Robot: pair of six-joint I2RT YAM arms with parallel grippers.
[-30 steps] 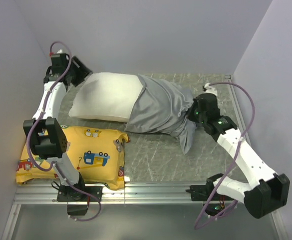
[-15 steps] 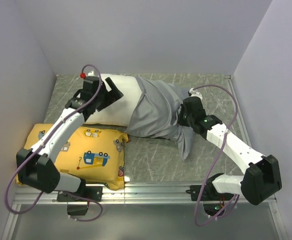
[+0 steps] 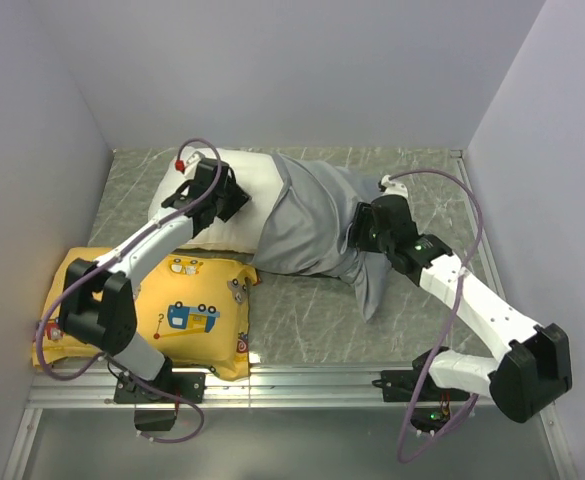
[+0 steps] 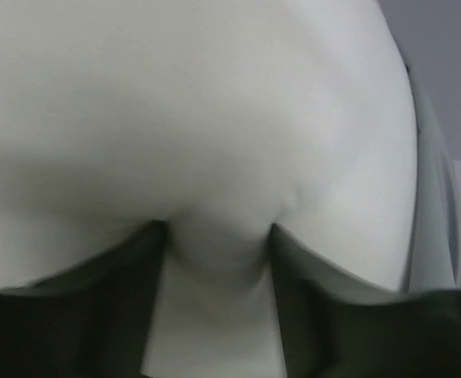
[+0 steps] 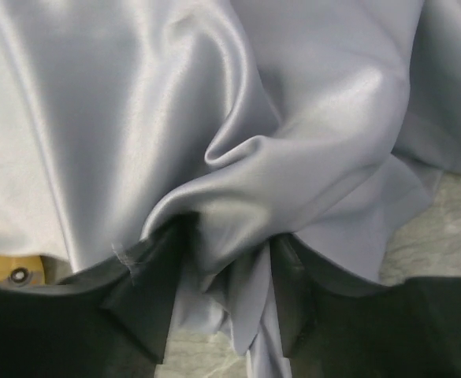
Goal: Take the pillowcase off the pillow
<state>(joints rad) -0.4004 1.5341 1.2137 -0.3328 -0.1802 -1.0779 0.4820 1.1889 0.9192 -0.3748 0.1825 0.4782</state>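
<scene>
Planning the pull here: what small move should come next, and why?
Probably close the right gripper and draw it a little rightward, away from the pillow. It has a fold of the pillowcase between its open fingers, the left gripper pinches the bare pillow end, and the case covers the other half.

You're working in a robot lab test cell, not a home. Plain pale walls (image 3: 272,70) box the table (image 3: 302,310) in at 9, 12 and 3 o'clock. At 6 o'clock an aluminium rail (image 3: 302,378) runs along the near edge, and both arms are bolted there. The white pillow (image 3: 197,205), its grey pillowcase (image 3: 307,225) and the yellow cushion (image 3: 162,310) at 8 o'clock lie on a bare marbled benchtop.
</scene>
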